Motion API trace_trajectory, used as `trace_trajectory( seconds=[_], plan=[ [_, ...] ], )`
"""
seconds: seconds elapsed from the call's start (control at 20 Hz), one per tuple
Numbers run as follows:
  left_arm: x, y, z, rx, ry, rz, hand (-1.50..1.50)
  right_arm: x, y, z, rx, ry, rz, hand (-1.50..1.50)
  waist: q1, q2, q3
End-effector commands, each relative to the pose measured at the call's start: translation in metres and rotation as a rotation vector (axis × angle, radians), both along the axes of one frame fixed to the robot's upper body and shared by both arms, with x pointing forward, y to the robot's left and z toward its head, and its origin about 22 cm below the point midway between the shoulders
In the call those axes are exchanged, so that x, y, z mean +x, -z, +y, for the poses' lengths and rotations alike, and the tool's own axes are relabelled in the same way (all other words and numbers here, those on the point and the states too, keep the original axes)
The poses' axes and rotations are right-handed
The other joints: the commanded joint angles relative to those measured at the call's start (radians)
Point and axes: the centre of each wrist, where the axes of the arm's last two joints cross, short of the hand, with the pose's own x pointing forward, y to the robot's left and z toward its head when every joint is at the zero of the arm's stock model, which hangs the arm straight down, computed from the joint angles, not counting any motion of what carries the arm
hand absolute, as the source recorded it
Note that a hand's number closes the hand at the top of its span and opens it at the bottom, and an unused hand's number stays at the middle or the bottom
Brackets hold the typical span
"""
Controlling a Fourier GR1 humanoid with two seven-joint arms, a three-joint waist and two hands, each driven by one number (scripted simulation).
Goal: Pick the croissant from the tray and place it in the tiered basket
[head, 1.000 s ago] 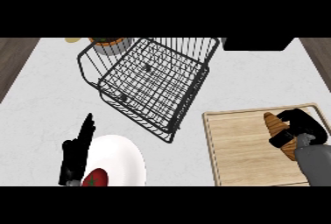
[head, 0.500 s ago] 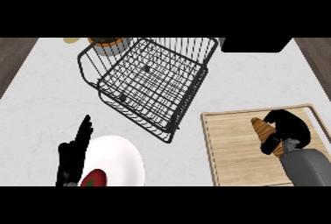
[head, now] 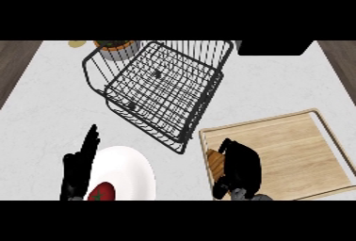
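Head view shows the right hand [head: 240, 167] curled down over the croissant [head: 216, 162], fingers bent round it, so that only a brown strip of the pastry shows at the hand's left side. The croissant sits at the near left corner of the wooden tray [head: 306, 141], which lies on the table [head: 55, 108] toward its right edge; whether the pastry is touching the tray or lifted off it cannot be told from here.

The left hand [head: 76, 167] rests with fingers straight at the table's near left, just beside the white plate [head: 128, 167], which carries a red item [head: 99, 193] at its near side. It holds nothing.

The tiered basket [head: 163, 89], black wire and tilted in this view, stands past the tray toward the table's far middle, its near corner close to the tray's left rim. A potted object [head: 117, 47] stands behind it at the far edge.

The step in hand appears to be the grasp, or the very start of the lift. The next move calls for raising the croissant clear of the tray's rim, carrying it left and away over the basket's wire wall, then lowering it into a tier before the fingers part.
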Motion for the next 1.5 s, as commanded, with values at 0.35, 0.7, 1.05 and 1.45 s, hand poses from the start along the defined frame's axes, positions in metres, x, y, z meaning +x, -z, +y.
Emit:
trace_trajectory(
  seconds=[0.35,0.7,1.05,1.45],
  plan=[
    [0.004,-0.005,-0.006,-0.013,-0.031,0.004,0.00,-0.067,-0.123,0.026,0.348,0.148,-0.458,1.50,-0.016,-0.003,0.006],
    [0.006,-0.008,0.008,0.027,-0.008,-0.013,0.00,-0.099,-0.180,0.028,0.157,0.088,-0.694,1.50,0.002,0.002,0.004],
    [0.012,-0.012,0.004,0.008,0.021,-0.003,0.00,-0.082,-0.200,0.029,0.151,0.097,-0.741,1.50,0.014,0.005,0.004],
    [0.003,-0.005,-0.004,0.005,0.040,-0.006,0.00,-0.024,-0.224,0.038,0.163,0.154,-0.748,1.50,0.039,0.011,0.004]
  ],
)
